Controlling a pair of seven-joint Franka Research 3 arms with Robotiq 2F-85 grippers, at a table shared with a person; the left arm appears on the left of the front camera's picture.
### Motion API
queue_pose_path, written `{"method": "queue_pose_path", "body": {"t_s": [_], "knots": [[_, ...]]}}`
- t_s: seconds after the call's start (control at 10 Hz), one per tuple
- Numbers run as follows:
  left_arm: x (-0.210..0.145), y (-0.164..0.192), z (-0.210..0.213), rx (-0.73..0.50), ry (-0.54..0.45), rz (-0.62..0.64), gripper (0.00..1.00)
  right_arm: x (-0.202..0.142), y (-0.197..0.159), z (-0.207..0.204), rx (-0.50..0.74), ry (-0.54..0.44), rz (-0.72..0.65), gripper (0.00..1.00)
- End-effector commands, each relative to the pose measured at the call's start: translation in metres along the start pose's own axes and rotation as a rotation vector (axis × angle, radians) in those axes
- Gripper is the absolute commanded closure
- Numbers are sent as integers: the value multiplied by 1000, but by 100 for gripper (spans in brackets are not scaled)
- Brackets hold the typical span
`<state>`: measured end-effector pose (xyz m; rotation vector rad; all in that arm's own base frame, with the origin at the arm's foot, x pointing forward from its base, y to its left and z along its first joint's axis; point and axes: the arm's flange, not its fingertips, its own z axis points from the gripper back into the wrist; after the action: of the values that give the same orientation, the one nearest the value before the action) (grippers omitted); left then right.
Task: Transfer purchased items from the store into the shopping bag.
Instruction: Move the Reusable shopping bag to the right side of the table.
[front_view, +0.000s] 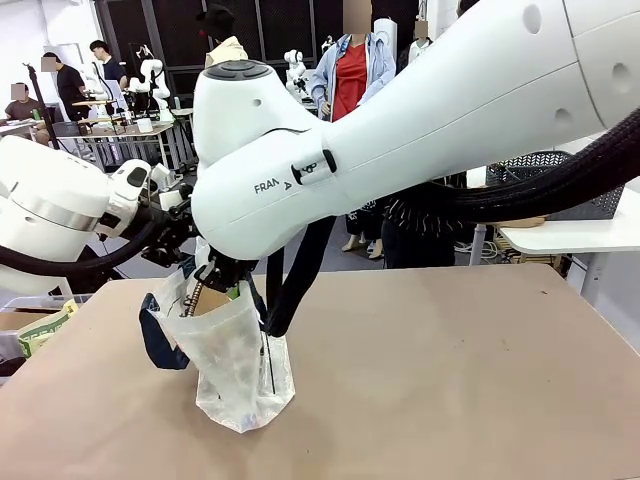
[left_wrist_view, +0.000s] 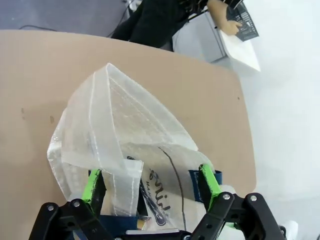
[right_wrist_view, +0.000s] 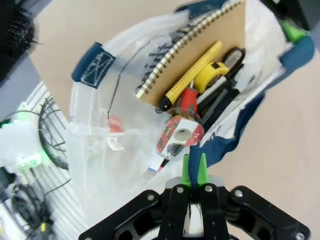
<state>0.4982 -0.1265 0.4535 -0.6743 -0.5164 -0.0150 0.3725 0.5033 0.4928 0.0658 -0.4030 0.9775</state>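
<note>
The shopping bag (front_view: 240, 370), clear plastic with navy handles, stands on the tan table at the left of middle. My right gripper (right_wrist_view: 194, 172) is shut on a navy strap handle (right_wrist_view: 197, 157) at the bag's rim, holding the mouth open. Inside lie purchased items: a spiral notebook (right_wrist_view: 200, 50), a yellow cutter (right_wrist_view: 192, 75), a yellow tape measure (right_wrist_view: 216, 75), black-handled scissors (right_wrist_view: 232, 57) and a red-and-white roll (right_wrist_view: 180, 132). My left gripper (left_wrist_view: 150, 184) stands open, its green pads (left_wrist_view: 94, 185) astride the bag's upper edge (left_wrist_view: 125, 140). The store, a dark lattice basket (front_view: 530, 168), sits on a white side table.
The right arm's big white body (front_view: 400, 130) reaches across the middle of the table. A person's hand (left_wrist_view: 225, 17) rests at the lattice basket (left_wrist_view: 245, 25). A clear bin with a green-and-yellow pack (front_view: 45, 325) stands off the table's left edge. Bare tabletop (front_view: 450, 380) lies right of the bag.
</note>
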Motion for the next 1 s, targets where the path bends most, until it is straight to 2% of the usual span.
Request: {"method": "queue_pose_path", "body": {"t_s": [0.0,0.6,0.9], "knots": [[6,-7,-3,56,-7,5,4,16,14,-2,-18,6,29,100],[2,-19,-4,-8,20,-69,4,30,32,-13,-43,54,75,100],[1,-25,-13,-26,68,-101,4,33,38,-11,-44,51,86,100]]}}
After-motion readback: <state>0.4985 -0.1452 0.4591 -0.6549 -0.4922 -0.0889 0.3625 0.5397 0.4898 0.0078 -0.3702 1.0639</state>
